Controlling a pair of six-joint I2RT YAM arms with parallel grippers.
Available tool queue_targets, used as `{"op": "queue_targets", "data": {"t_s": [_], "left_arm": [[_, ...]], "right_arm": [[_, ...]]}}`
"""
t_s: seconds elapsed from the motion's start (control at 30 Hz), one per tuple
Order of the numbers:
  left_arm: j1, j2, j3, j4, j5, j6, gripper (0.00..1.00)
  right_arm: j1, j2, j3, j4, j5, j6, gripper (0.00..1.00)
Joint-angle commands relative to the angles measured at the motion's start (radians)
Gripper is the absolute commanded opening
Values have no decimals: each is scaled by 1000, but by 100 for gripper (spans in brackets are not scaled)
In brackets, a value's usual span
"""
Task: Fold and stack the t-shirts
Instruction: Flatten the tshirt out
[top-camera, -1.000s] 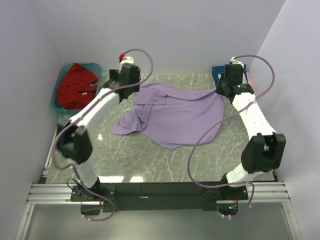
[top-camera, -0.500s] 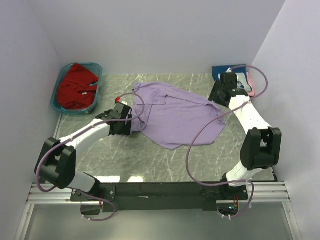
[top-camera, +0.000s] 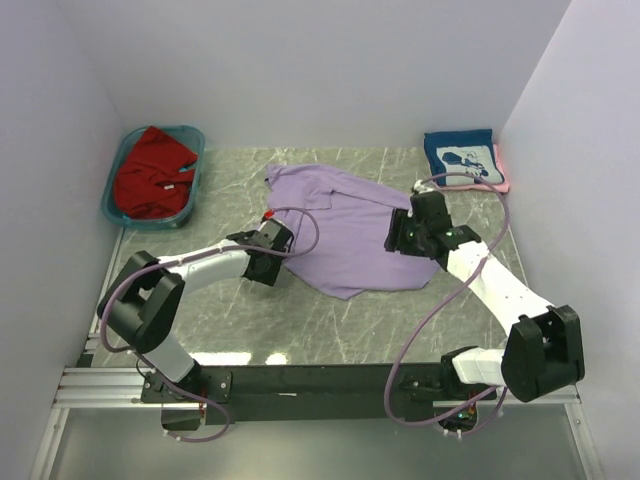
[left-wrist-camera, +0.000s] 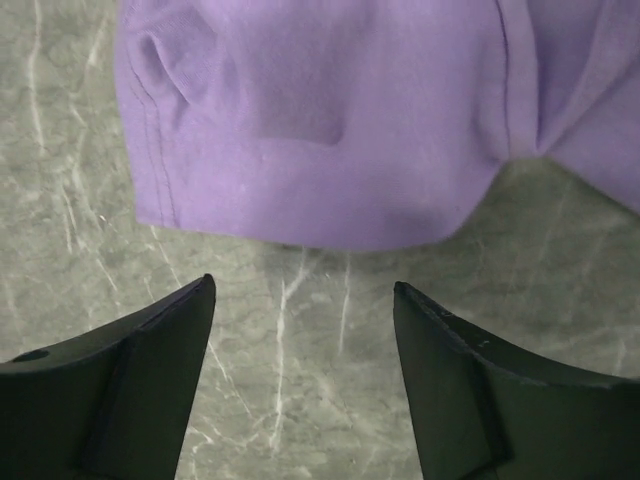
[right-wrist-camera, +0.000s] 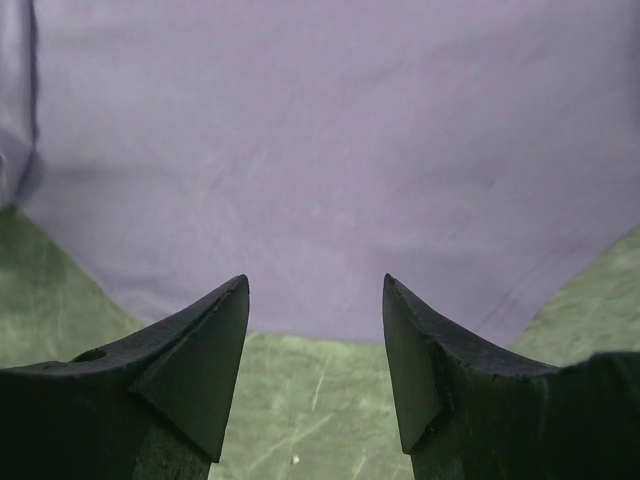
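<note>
From above you cannot make out the fingers of either gripper, because the arms cover them; go by the wrist cameras. Your left gripper (left-wrist-camera: 300, 290) stands open with nothing between its jaws. It is over bare tabletop (top-camera: 300, 310), just short of the left edge of the purple shirt (top-camera: 350, 225) and not touching it. Your right gripper (right-wrist-camera: 315, 285) is also open and empty at the shirt's right side, its tips reaching over the edge of the cloth. They do not touch it. Both wrist views cut the shirt off and show only part of it.

The purple shirt lies spread but untidy, with a rounded fold and a stitched hem at its left edge and creases toward its far left end. Well off to its far left, a red shirt (top-camera: 150, 180) is bunched in a teal tub (top-camera: 108, 200); its shape is hard to read. Off the purple shirt's far right corner, a navy shirt (top-camera: 460, 160) with white print lies folded on a pink one (top-camera: 501, 172), of which only a thin edge shows.
</note>
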Motion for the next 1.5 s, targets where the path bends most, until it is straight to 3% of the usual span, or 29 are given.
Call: {"op": "queue_targets", "data": {"t_s": [0.0, 0.27, 0.33, 0.37, 0.47, 0.7, 0.8, 0.87, 0.97, 1.07, 1.47], "left_arm": [[-2, 39, 60, 40, -71, 15, 75], [-2, 137, 118, 75, -157, 33, 59], [-1, 165, 123, 73, -155, 33, 48], [-2, 172, 132, 66, -157, 29, 31], [-2, 169, 176, -14, -161, 1, 1], [12, -53, 389, -328, -77, -152, 1], [61, -142, 488, -460, 48, -203, 1], [131, -189, 505, -483, 241, -215, 1], [232, -291, 438, -450, 476, -220, 1], [324, -352, 356, -418, 581, -212, 1], [631, -364, 147, -198, 555, -237, 1]], "right_arm": [[26, -29, -42, 69, -18, 15, 63], [42, -39, -105, 99, -58, 3, 63], [42, -43, -113, 91, -67, -13, 63], [46, -41, -111, 86, -87, -23, 63], [90, -30, -102, 53, -100, -66, 63], [166, -6, -113, -23, 27, -60, 63], [154, -3, -125, -29, 68, -40, 63], [117, 3, -131, -30, 63, -19, 63], [57, 20, -137, -19, 42, -5, 63], [19, 42, -139, -19, 31, 6, 63], [-175, 2, -225, 16, 6, 101, 72]]}}
